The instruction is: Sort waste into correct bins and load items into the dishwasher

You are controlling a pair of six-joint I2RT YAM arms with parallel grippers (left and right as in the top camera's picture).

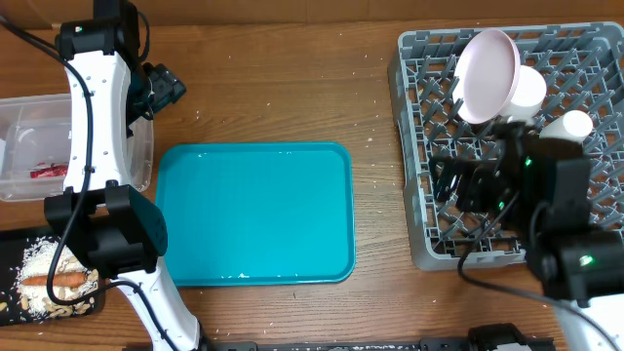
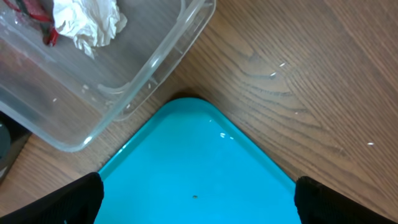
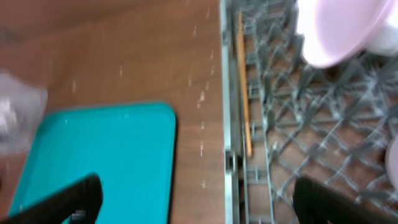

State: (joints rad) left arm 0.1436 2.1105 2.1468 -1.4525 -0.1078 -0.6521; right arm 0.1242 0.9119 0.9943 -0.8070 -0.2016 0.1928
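The grey dish rack [image 1: 429, 244] stands at the right. It holds the pale pink plate [image 1: 486, 73], tilted on edge, with white dishes [image 1: 568, 125] behind it. A wooden chopstick [image 3: 244, 87] lies in the rack [image 3: 280, 130] beside the pink plate [image 3: 339, 31]. My right gripper [image 3: 199, 199] is open and empty above the rack's left edge [image 1: 456, 181]. The clear tub [image 2: 134, 81] holds the white tissue ball [image 2: 87, 22] and the red wrapper [image 2: 36, 15]. My left gripper [image 2: 199, 202] is open and empty above the teal tray's corner [image 1: 161, 88]. The black tray [image 1: 12, 249] holds rice crumbs [image 1: 44, 258] and the orange stick [image 1: 60, 280].
The teal tray [image 1: 253, 214] lies in the middle between tub and rack, with nothing on it but a tiny speck [image 2: 195, 197]. The left arm [image 1: 97, 127] reaches over the clear tub [image 1: 24, 122] and the black tray. Crumbs dot the wooden table [image 1: 292, 88].
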